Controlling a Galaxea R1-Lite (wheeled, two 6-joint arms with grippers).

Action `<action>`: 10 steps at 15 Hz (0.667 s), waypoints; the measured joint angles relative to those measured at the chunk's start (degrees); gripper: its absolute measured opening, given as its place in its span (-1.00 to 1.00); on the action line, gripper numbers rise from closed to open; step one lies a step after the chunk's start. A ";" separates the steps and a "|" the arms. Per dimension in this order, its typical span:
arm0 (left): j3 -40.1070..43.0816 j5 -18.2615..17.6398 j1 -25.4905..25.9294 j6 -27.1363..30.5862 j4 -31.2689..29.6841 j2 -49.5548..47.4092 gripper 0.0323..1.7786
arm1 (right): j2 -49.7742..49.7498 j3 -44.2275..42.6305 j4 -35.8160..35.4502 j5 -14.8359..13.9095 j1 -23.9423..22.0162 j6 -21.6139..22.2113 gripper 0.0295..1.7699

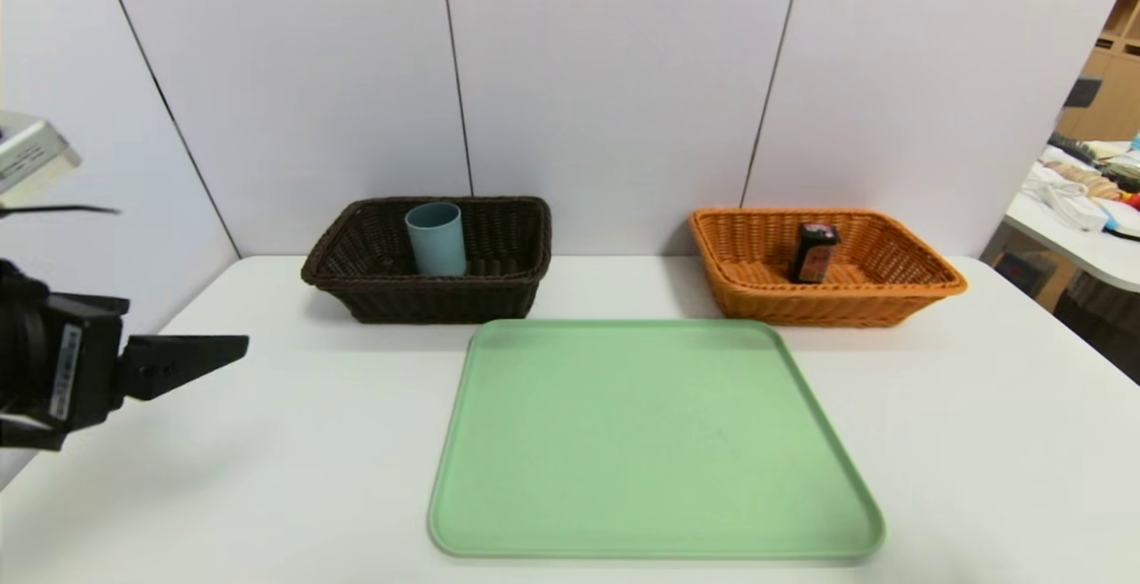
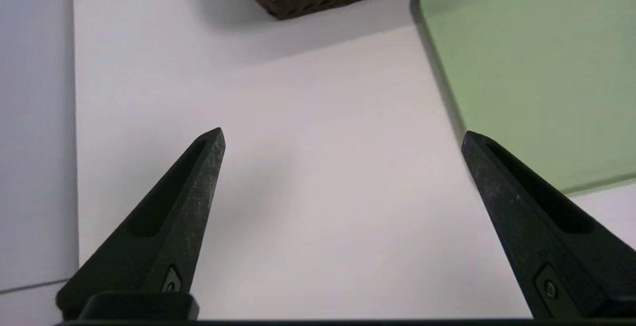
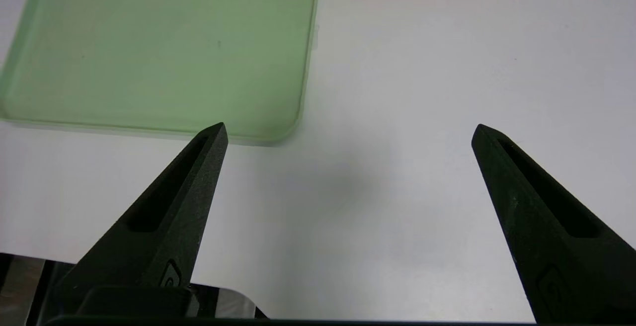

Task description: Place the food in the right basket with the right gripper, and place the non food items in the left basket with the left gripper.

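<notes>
Bright even light, soft shadows, edges slightly warped

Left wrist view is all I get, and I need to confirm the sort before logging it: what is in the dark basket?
Observer: The left basket holds a light blue cup, standing upright.
Operator: And the food?
Observer: A small black carton stands upright in the right basket.
Operator: Anything on the part of the tray I can't see?
Observer: The green tray shows nothing on it in the head view.
Operator: Where is the right gripper?
Observer: Open over bare table beside a tray corner; yours is open too.
</notes>
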 joint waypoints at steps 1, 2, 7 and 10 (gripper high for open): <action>3.06 -0.01 1.38 0.11 -1.54 -2.55 0.90 | -2.43 1.38 0.09 0.04 -0.88 -0.55 0.92; 6.12 -0.12 2.60 0.27 -3.39 -4.94 0.90 | -4.55 2.38 0.11 0.13 -2.01 -1.12 0.92; 18.31 -2.68 7.69 3.68 -10.14 -15.34 0.90 | -11.18 4.27 1.54 0.39 -4.63 -4.02 0.92; 24.59 -3.43 10.01 4.62 -12.64 -20.43 0.90 | -13.19 5.29 1.29 0.30 -4.85 -4.13 0.92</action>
